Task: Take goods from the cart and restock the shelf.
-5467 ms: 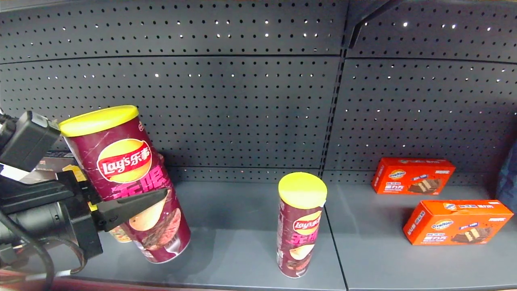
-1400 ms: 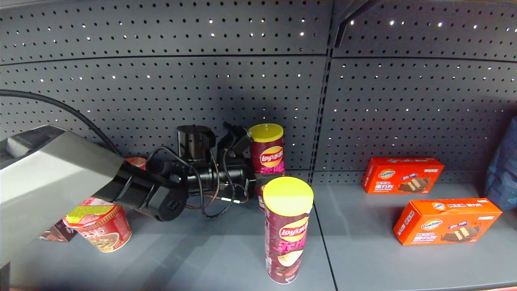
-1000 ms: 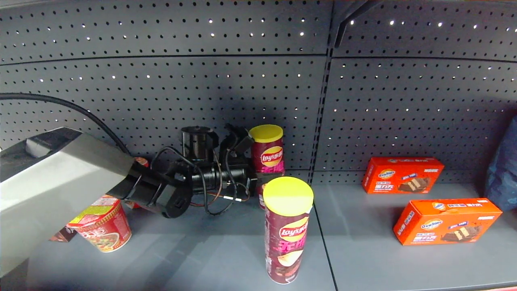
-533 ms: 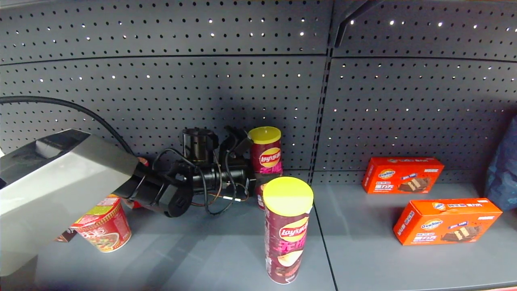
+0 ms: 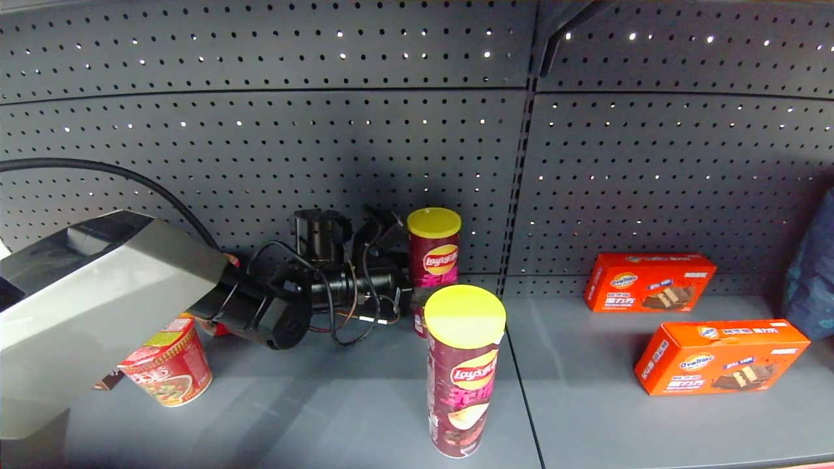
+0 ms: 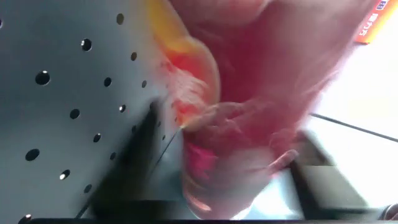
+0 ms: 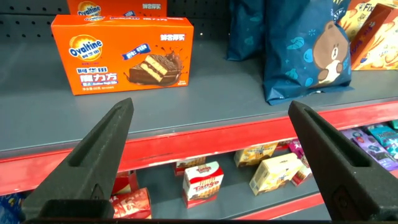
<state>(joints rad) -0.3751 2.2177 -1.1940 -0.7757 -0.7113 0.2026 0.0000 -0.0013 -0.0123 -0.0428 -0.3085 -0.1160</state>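
Note:
A maroon chips can (image 5: 434, 254) with a yellow lid stands upright at the back of the grey shelf (image 5: 313, 410), close to the pegboard. My left gripper (image 5: 412, 294) is opening around its lower part, partly hidden behind a second, identical can (image 5: 464, 371) standing nearer the front. In the left wrist view the can (image 6: 249, 112) is a close blur between the dark fingers (image 6: 138, 146) of the left gripper (image 6: 230, 168). My right gripper (image 7: 211, 106) hangs open before the shelf's red front edge, with nothing in it.
A red cup of noodles (image 5: 168, 368) stands at the front left, under my left arm. Two orange boxes (image 5: 655, 281) (image 5: 723, 356) lie on the right bay, and a blue bag (image 5: 811, 280) beyond them. The right wrist view shows an orange box (image 7: 121, 53), the blue bag (image 7: 305, 46) and a lower shelf's packs (image 7: 202, 183).
The left arm has carried the can from the front left to the back of the shelf. In the last second the can sank slightly, shifted right and straightened.

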